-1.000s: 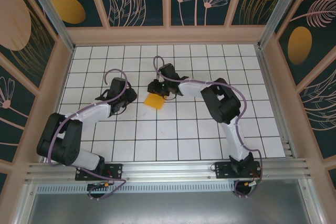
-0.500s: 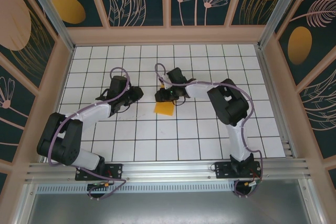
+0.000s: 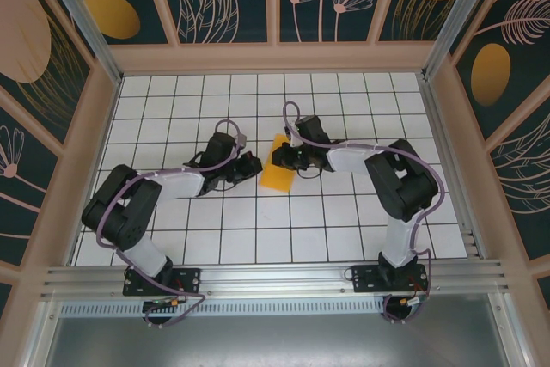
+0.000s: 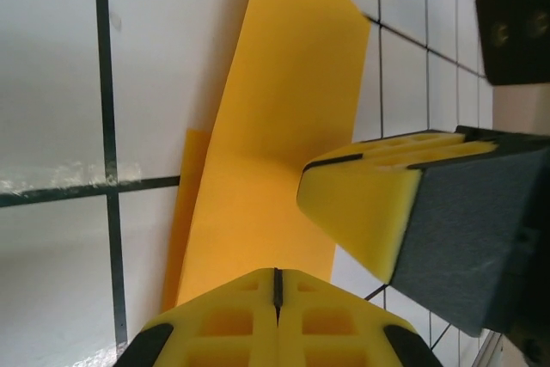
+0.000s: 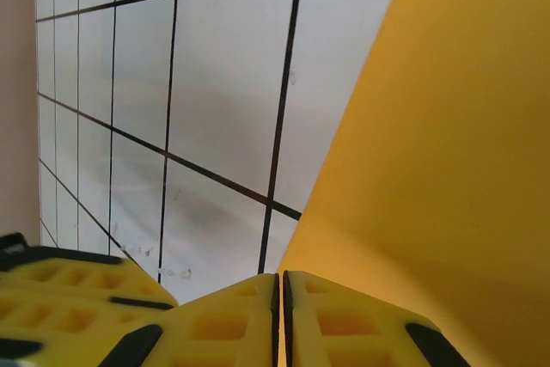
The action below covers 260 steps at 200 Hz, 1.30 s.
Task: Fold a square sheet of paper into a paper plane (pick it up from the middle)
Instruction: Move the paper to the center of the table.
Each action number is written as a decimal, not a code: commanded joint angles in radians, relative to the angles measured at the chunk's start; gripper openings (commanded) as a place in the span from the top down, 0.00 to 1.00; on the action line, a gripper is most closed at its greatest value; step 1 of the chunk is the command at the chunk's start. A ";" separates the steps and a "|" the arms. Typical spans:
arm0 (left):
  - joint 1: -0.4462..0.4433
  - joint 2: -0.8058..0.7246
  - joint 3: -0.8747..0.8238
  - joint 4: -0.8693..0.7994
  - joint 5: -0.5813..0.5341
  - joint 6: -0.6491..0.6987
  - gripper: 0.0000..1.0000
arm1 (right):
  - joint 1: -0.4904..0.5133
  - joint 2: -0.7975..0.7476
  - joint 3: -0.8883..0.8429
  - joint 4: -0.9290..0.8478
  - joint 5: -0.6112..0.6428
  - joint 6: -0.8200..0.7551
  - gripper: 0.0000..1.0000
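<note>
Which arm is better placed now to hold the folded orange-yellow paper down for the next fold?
Right, probably: the right gripper, shut, rests on the folded orange-yellow paper sheet; the left gripper, also shut, only reaches its edge.

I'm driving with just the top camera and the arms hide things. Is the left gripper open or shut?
Observer: Shut. In the left wrist view, the left gripper has its yellow pads pressed together, with only a thin seam between them.
Operator: What about the right one?
Observer: Shut too. The right wrist view shows the right gripper with its pads together, right at the edge of the paper. I can't tell if they pinch it.
Operator: Is the paper folded yet?
Observer: Yes. In the left wrist view, one layer sticks out from under another along a long edge.
</note>
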 commanded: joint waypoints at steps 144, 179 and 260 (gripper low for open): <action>-0.040 0.150 -0.034 -0.035 -0.010 -0.001 0.99 | -0.035 0.177 0.104 -0.039 -0.003 -0.059 0.88; -0.039 0.154 -0.047 -0.074 -0.036 0.010 0.99 | -0.035 0.188 0.148 -0.065 -0.009 -0.083 0.88; -0.039 0.020 0.102 -0.115 -0.033 0.079 0.79 | -0.086 -0.165 -0.128 0.060 0.074 0.096 0.61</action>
